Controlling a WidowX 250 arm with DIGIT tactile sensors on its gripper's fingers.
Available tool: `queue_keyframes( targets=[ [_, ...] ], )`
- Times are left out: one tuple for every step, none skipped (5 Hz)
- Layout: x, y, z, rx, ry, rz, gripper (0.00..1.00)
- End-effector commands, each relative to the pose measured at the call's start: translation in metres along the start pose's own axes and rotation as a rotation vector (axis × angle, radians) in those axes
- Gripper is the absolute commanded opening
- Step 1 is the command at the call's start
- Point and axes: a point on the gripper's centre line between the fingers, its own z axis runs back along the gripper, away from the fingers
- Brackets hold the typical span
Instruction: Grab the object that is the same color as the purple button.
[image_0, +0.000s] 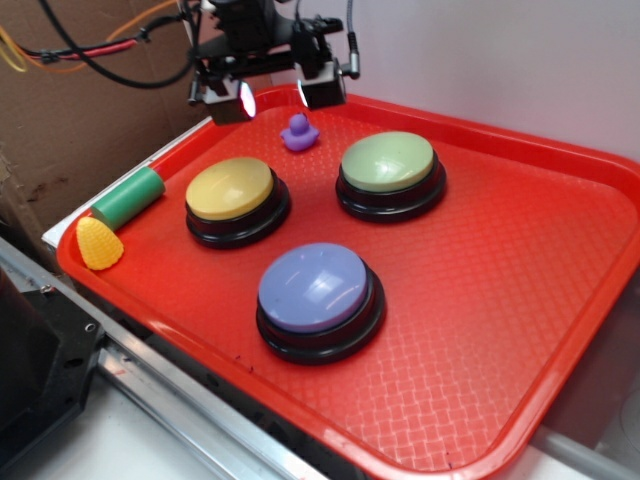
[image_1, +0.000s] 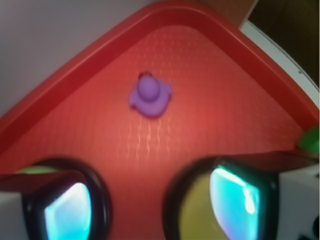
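The purple duck (image_0: 299, 133) sits alone near the red tray's (image_0: 560, 330) far corner, nothing touching it. The hand (image_0: 272, 97) hovers above with fingers spread, empty. Nearer stand yellow (image_0: 236, 199), green (image_0: 390, 174) and purple (image_0: 318, 299) buttons.

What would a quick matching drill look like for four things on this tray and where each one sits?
Things:
1. purple duck
2. purple button
3. green cylinder
4. corn toy

Places:
A. nearest the camera, of the three buttons
B. tray's left corner
C. just below the open claw
D. on the left rim, beside the yellow button

Pairs: 1-C, 2-A, 3-D, 4-B
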Motion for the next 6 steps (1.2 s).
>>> queue_keyframes(
  targets=[
    [0.037,-0.006,-0.013,-0.012,-0.078,0.065,1.0],
    [0.045,-0.004,-0.026,0.01,-0.083,0.072,1.0],
    [0.051,-0.004,-0.041,0.036,-0.091,0.069,1.0],
    [0.056,0.001,-0.054,0.06,-0.073,0.062,1.0],
    [0.057,0.003,-0.06,0.08,-0.074,0.082,1.0],
    [0.058,0.007,-0.06,0.109,-0.09,0.112,0.0]
  ],
)
